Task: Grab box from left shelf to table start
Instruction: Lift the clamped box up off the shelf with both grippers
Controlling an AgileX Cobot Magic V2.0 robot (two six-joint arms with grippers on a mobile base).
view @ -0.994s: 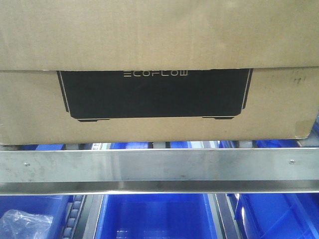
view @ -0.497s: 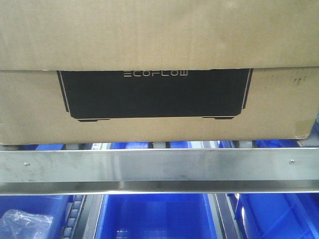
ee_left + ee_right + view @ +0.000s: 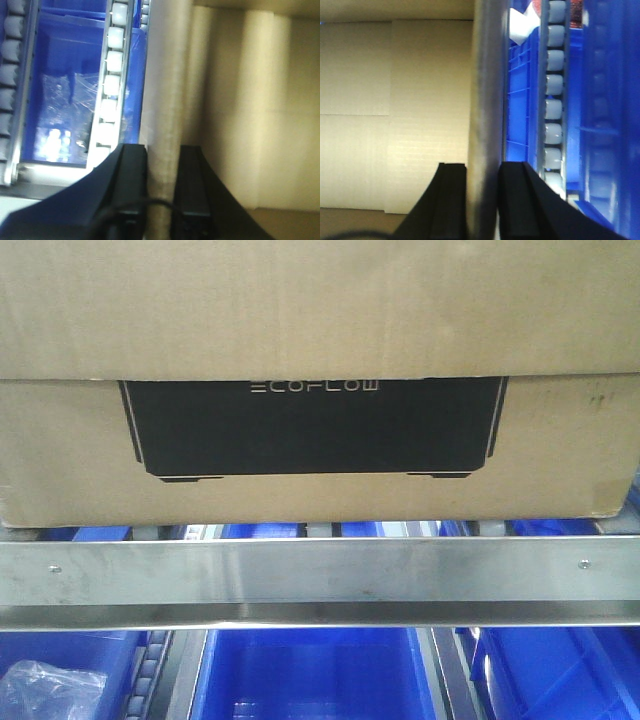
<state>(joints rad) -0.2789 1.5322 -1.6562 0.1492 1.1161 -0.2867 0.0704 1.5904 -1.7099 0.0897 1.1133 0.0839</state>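
The box (image 3: 320, 310) is a large brown carton with a black "ECOFLOW" panel. It fills the upper front view and rests on the shelf behind the steel front rail (image 3: 320, 575). My left gripper (image 3: 162, 152) is shut on the box's left wall edge (image 3: 165, 75), one jaw on each side of the cardboard. My right gripper (image 3: 482, 170) is shut on the box's right wall edge (image 3: 487, 75) in the same way. The box's pale inner face shows in both wrist views. The table is out of view.
Blue plastic bins (image 3: 310, 680) sit below the rail, one holding a clear plastic bag (image 3: 50, 690). White roller tracks run beside the box in the left wrist view (image 3: 112, 75) and the right wrist view (image 3: 554, 100). A blue bin wall (image 3: 610, 125) stands right of the rollers.
The box has shifted very slightly to the right in the front view; its lower left corner now just shows. Both grips look unchanged.
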